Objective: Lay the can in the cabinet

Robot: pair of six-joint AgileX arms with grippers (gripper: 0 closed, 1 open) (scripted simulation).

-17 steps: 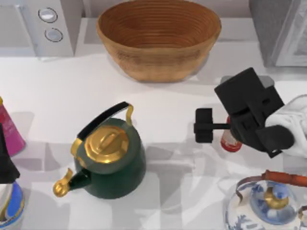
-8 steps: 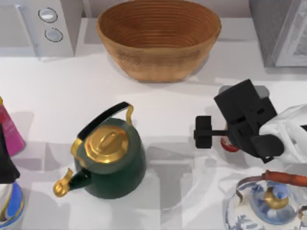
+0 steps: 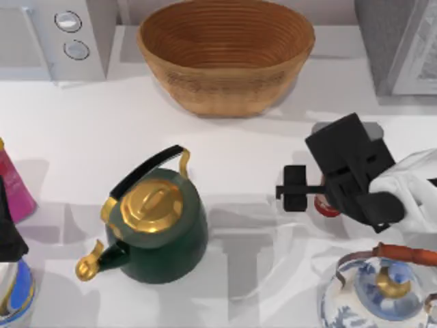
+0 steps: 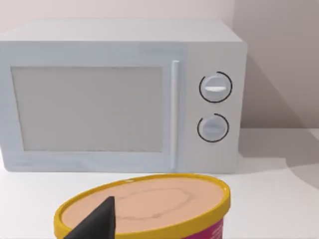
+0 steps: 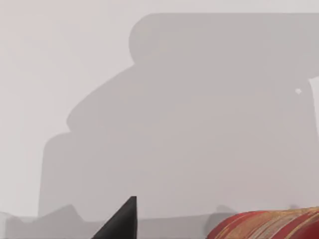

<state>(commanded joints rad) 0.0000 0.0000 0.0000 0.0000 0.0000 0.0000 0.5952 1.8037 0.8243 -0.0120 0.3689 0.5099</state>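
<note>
My right pincer (image 3: 321,195) sits over the can (image 3: 330,207), which stands on the table (image 3: 239,137) in front of the cabinet (image 3: 399,44) and a little toward the basket (image 3: 225,55). From above, only a sliver of the can's red body shows under my black wrist housing, so I cannot tell how far my fingers are apart or whether they have closed on it. In my right wrist view one dark fingertip (image 5: 119,221) juts up near a red, striped curved surface (image 5: 264,224), which I take to be the can lying close to the grip.

I judge the step in hand to be securing the can before carrying it to the cabinet. To do it well, I should make sure both fingers bear on the can's round side, squarely across its middle, before lifting. The blue and white kettle (image 3: 375,287) stands just on the near side of the can from the cabinet, so I should rise straight up first, then travel toward the cabinet.

My left arm (image 3: 8,232) is parked far from the cabinet, beside the pink tub (image 3: 17,188); I cannot tell its pincer's state.
</note>
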